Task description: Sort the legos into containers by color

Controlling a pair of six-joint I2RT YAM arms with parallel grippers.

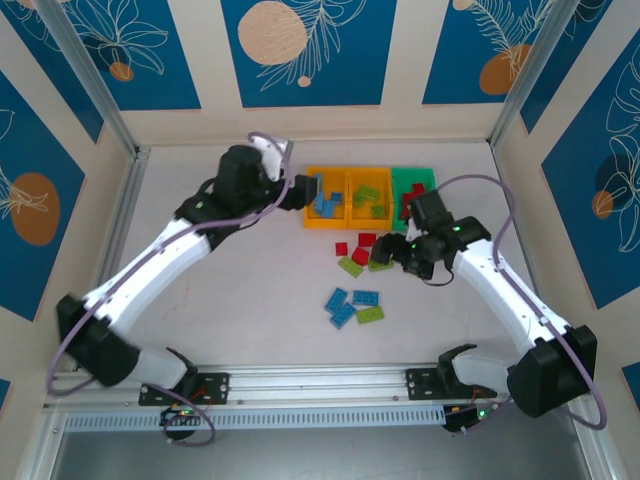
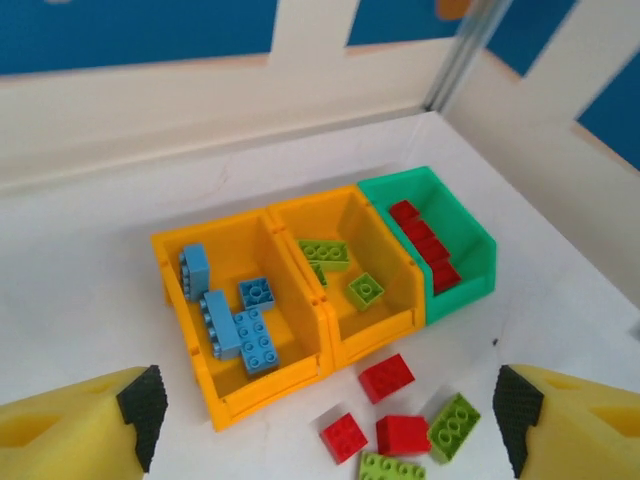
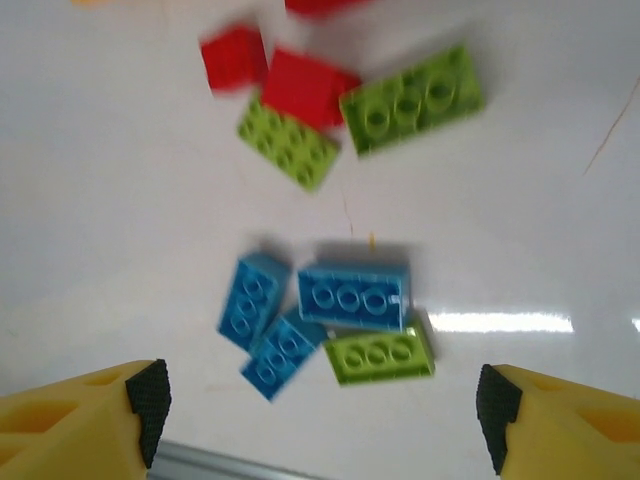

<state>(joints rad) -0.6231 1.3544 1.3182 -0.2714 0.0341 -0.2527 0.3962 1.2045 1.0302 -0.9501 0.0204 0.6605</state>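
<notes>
Two robot arms reach over a white tabletop (image 1: 250, 300). My right fingers (image 1: 398, 252) are spread wide and hold nothing. My left fingers (image 1: 312, 193), also wide and empty, hang beside the end container (image 2: 270, 385), which has blue legos in it.

The loose legos lie in two groups. In my right wrist view, three blue bricks (image 3: 283, 350) and one lime brick (image 3: 380, 355) sit between and just ahead of my right fingers. The red and lime group (image 3: 305, 85) lies farther beyond them.

The longest blue brick (image 3: 353, 297) has its long axis running from one finger toward the other. I judge that closing would pinch it end to end unless the wrist turns. That view is blurred, so its exact angle is uncertain. My right arm is nearer to this blue group.
</notes>
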